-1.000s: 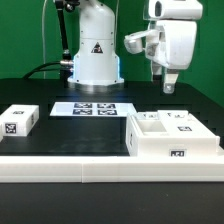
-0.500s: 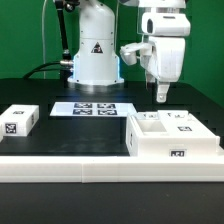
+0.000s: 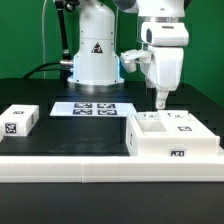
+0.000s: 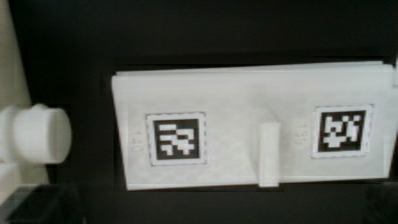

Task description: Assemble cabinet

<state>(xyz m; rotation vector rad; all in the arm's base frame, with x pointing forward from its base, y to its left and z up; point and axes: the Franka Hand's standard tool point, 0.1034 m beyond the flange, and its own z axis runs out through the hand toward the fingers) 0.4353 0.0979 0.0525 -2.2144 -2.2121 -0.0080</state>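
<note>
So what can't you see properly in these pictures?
- Exterior view: the two-finger gripper is too small to tell open or shut.
- Exterior view: the white plastic box body hides its floor behind its front wall.
- Wrist view: the black-and-white square tags are blurred.
- Wrist view: the round white part is cut off by the edge.

A white plastic box body [image 4: 249,90] lies on the dark counter [image 4: 71,40], slightly blurred. Set a clock on the body, with six o'clock where the narrow raised white rib [image 4: 265,158] meets the body's edge. One black-and-white square tag [image 4: 175,138] sits toward eight and a second square tag [image 4: 343,131] toward four. A white round stubby piece [image 4: 32,135] lies off the body at nine.
</note>
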